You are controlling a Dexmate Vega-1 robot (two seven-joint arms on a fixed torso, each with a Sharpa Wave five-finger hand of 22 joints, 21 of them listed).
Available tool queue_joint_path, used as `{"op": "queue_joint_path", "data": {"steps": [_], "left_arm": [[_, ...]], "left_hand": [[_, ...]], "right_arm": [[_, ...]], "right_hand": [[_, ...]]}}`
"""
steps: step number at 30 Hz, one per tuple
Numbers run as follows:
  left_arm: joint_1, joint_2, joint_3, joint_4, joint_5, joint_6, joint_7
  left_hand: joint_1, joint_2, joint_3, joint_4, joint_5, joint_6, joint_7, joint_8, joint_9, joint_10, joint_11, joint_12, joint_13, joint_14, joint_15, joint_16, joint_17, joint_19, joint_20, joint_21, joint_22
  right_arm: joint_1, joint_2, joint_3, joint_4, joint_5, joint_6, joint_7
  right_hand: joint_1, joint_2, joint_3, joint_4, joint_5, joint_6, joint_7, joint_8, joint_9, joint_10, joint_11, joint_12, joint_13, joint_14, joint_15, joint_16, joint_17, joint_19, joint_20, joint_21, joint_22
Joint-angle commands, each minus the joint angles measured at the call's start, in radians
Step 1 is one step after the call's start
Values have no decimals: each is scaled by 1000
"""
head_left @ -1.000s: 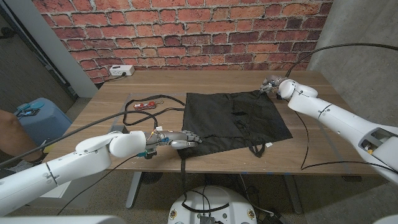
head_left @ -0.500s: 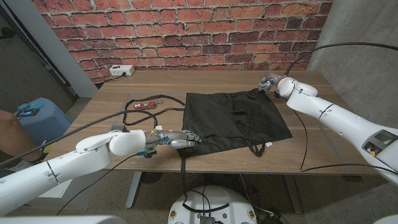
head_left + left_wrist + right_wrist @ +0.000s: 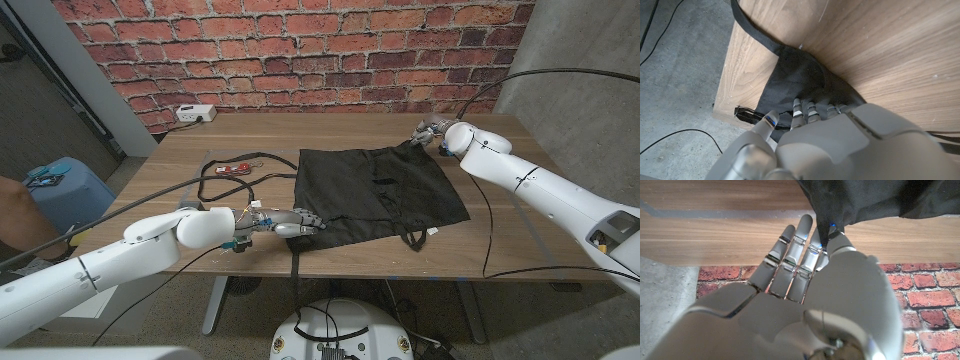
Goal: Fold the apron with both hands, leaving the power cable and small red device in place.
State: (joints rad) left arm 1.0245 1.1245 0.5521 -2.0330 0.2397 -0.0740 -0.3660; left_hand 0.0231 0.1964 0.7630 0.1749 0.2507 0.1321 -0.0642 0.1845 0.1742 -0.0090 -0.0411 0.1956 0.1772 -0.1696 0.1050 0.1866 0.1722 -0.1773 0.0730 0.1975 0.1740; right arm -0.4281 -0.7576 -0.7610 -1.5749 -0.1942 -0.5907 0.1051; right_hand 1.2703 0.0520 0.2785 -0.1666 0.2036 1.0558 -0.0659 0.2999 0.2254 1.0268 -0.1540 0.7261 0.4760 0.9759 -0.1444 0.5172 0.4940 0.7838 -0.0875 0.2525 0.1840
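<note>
Black apron [image 3: 378,192]: L hand [image 3: 292,222] rests on near corner, R hand [image 3: 429,132] pinches far corner.

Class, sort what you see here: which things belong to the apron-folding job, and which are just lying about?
Belong to the job:
apron
left hand, on its near corner
right hand, pinching its far corner

Lying about:
power cable and small red device
white power strip
blue bin

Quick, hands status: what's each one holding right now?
Left hand: fingers on the black apron's near corner; no grip.
Right hand: pinches the apron's far corner.
</note>
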Motion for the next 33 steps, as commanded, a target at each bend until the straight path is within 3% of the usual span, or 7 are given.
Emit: {"op": "queue_joint_path", "data": {"steps": [1,33], "left_arm": [[-9,-8,7,9,-1,-6,-10],[-11,-5,10,8,6,-24,-20]], "left_hand": [[11,3,8,1,-4,6,-5,-1,6,4,-3,0,1,-42,-3,1,0,-93,-5,6,2],[22,1,15,-9,-5,4,-9,-3,6,4,-5,-1,0,-41,-4,-2,-2,-87,-8,4,1]], "right_arm": [[-1,-5,5,-45,17,-19,6],[-5,-16,16,-172,44,-76,14]], "right_hand": [[14,2,-2,3,6,13,4,2,4,9,4,6,2,11,-97,-8,3,9,-21,10,3],[34,0,-12,6,7,17,17,-8,5,15,12,1,2,40,-97,-32,19,17,-12,15,3]]}}
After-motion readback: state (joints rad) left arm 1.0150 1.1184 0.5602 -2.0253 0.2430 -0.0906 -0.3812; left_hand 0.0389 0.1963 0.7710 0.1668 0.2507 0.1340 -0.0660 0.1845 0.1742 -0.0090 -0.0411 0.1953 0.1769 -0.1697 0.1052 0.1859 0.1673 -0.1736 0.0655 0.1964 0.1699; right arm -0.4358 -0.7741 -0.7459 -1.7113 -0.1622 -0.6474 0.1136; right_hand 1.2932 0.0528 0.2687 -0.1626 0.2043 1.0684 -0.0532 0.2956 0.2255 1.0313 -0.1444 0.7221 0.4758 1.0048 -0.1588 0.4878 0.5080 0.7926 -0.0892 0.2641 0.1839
